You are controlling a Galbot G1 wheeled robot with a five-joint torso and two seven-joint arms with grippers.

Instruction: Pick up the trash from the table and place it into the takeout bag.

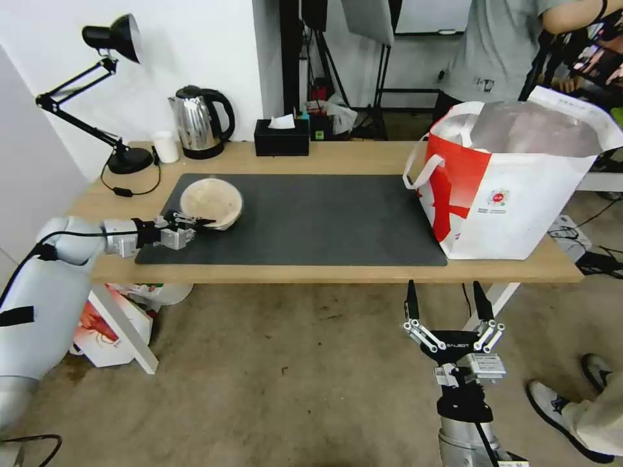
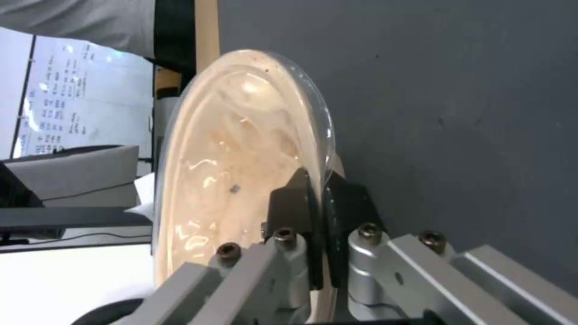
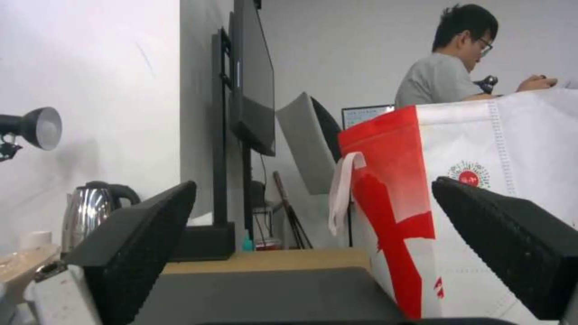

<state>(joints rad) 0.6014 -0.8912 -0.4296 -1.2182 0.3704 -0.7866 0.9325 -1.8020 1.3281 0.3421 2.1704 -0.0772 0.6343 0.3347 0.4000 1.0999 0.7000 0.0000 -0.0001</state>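
At the left of the dark grey mat (image 1: 292,220), the left gripper (image 1: 198,224) pinches the beige paper bowl's (image 1: 211,200) near rim, hiding it. The right gripper (image 1: 448,301) is held spread wide in front of the light-wood table (image 1: 363,155), above its top's height; the red-and-white foil-lined takeout bag (image 1: 513,188) is cut off at the right edge.

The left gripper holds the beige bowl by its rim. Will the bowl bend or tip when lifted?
The beige paper bowl looks thin-walled, so its rim may flex. The left gripper pinches one edge only, so the bowl will likely hang tilted. It appears empty and probably light.
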